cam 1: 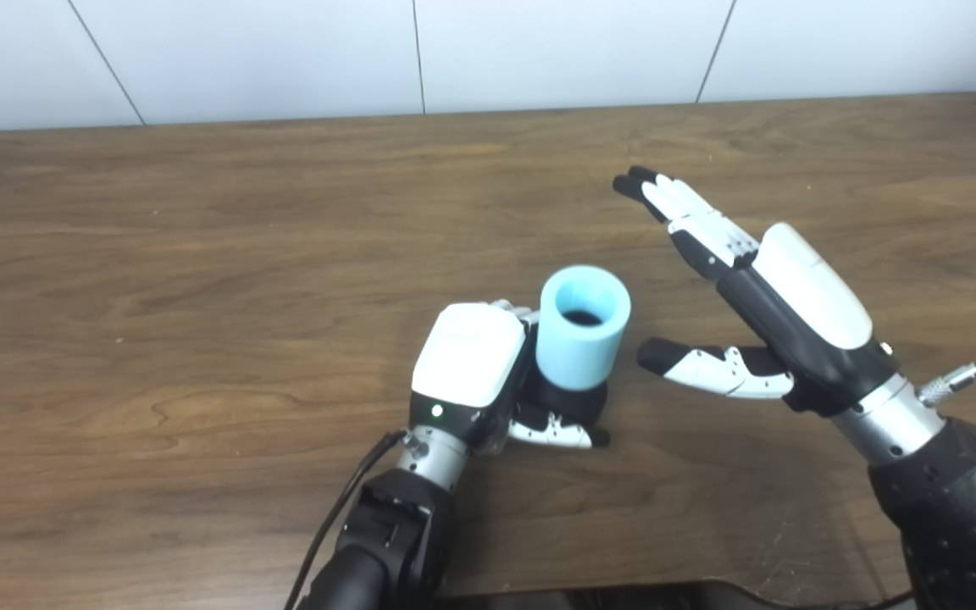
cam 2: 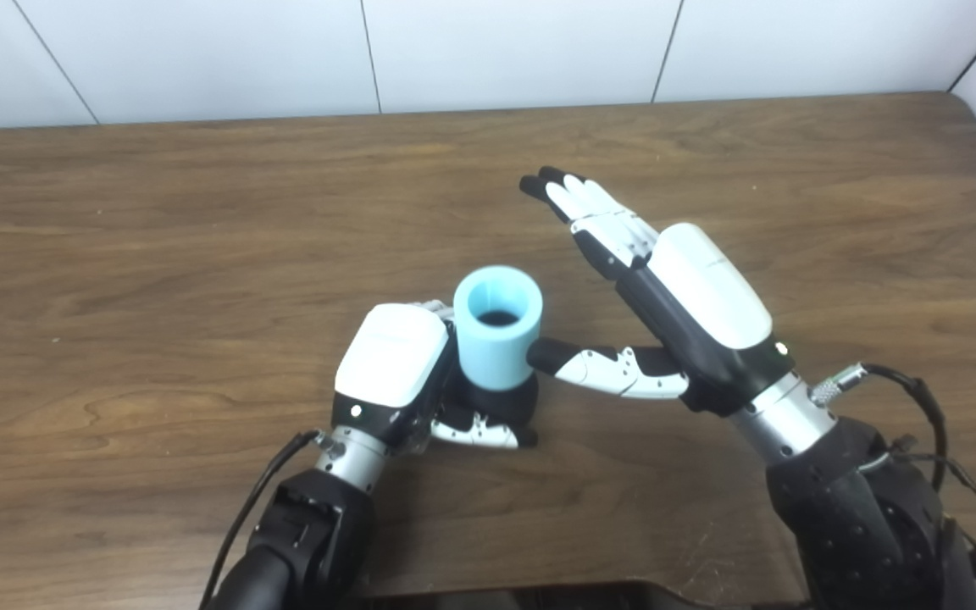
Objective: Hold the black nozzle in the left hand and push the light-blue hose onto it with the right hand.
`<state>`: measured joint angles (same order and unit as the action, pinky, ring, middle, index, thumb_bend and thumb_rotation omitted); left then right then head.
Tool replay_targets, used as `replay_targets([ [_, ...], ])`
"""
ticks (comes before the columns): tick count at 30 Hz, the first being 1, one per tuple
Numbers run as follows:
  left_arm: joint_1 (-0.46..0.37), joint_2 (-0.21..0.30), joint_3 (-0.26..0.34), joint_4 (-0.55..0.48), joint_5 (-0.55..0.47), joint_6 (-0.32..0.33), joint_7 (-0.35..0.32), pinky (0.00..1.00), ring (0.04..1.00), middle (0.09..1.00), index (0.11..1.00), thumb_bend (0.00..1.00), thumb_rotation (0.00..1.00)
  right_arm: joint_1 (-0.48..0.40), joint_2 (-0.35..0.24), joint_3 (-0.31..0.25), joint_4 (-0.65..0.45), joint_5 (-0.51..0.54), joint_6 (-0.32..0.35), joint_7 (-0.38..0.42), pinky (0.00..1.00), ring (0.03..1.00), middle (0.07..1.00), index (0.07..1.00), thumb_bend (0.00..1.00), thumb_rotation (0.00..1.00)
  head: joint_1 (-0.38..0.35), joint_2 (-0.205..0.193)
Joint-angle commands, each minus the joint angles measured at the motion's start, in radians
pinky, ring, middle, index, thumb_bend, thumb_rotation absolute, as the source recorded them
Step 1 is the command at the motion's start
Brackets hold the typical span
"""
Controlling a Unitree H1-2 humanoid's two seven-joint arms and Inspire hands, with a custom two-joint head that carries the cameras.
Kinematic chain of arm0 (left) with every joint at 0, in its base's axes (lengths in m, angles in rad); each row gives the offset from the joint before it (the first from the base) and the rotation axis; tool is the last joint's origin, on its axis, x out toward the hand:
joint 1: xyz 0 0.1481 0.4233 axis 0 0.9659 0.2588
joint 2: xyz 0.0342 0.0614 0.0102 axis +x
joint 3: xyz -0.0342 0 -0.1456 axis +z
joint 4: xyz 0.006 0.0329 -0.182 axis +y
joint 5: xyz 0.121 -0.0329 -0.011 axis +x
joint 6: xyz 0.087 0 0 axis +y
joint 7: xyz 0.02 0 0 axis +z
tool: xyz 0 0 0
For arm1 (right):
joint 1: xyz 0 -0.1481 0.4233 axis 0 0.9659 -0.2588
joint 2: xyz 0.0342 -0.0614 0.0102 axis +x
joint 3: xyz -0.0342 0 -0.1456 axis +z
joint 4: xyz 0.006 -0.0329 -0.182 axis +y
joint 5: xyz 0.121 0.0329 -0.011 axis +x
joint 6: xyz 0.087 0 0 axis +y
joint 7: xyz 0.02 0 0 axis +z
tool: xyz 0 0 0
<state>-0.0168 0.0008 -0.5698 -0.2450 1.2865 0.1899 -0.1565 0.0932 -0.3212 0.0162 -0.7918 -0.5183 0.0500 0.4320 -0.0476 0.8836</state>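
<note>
The left robot hand [cam 1: 475, 364] is closed around the black nozzle [cam 1: 568, 398], on which the light-blue hose [cam 1: 581, 337] stands upright, while the right robot hand [cam 1: 780, 309] hovers just beside it, fingers spread and empty, above the wooden surface [cam 1: 200, 254].

Black nozzle [cam 1: 568, 400] mostly hidden by hose [cam 1: 582, 337] and left hand [cam 1: 488, 373]

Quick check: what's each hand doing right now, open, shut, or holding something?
Left hand: shut on the black nozzle, light-blue hose sitting on top of it.
Right hand: open, holding nothing, beside the hose.
</note>
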Motion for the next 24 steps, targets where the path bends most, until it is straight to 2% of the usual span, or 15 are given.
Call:
replay_targets([
  [1, -0.019, -0.021, 0.017, -0.046, -0.007, 0.022, -0.045, 0.87, 0.836, 0.817, 0.812, 0.92, 0.26, -0.013, -0.01, -0.009, -0.031, 0.005, -0.006, -0.014, 0.91, 0.977, 0.984, 0.967, 0.47, 1.0, 0.0, 0.0],
  [3, -0.033, -0.033, 0.034, -0.067, -0.026, 0.033, -0.09, 0.95, 0.88, 0.854, 0.852, 0.95, 0.28, -0.012, -0.01, -0.013, -0.027, 0.012, -0.01, -0.02, 0.91, 0.974, 0.982, 0.967, 0.47, 1.0, 0.002, 0.0],
  [9, -0.068, -0.031, 0.072, -0.11, -0.051, 0.043, -0.186, 1.0, 0.914, 0.894, 0.892, 0.98, 0.3, -0.008, -0.009, -0.016, -0.014, 0.015, -0.02, -0.03, 0.91, 0.971, 0.979, 0.966, 0.49, 1.0, 0.002, -0.002],
  [15, -0.094, -0.001, 0.096, -0.155, -0.053, 0.028, -0.251, 1.0, 0.993, 0.97, 0.937, 1.0, 0.34, -0.009, -0.011, -0.012, -0.016, 0.002, -0.022, -0.025, 0.9, 0.964, 0.976, 0.967, 0.49, 1.0, 0.004, -0.004],
  [20, -0.109, 0.017, 0.117, -0.172, -0.066, 0.024, -0.28, 1.0, 1.0, 0.988, 0.952, 1.0, 0.33, -0.012, -0.011, -0.013, -0.009, 0.007, -0.027, -0.03, 0.88, 0.957, 0.968, 0.962, 0.49, 1.0, 0.003, -0.009],
  [24, -0.123, 0.034, 0.144, -0.193, -0.08, 0.026, -0.319, 1.0, 1.0, 1.0, 0.983, 1.0, 0.36, -0.012, -0.015, -0.017, -0.006, 0.011, -0.03, -0.031, 0.88, 0.952, 0.964, 0.96, 0.48, 1.0, 0.009, -0.01],
])
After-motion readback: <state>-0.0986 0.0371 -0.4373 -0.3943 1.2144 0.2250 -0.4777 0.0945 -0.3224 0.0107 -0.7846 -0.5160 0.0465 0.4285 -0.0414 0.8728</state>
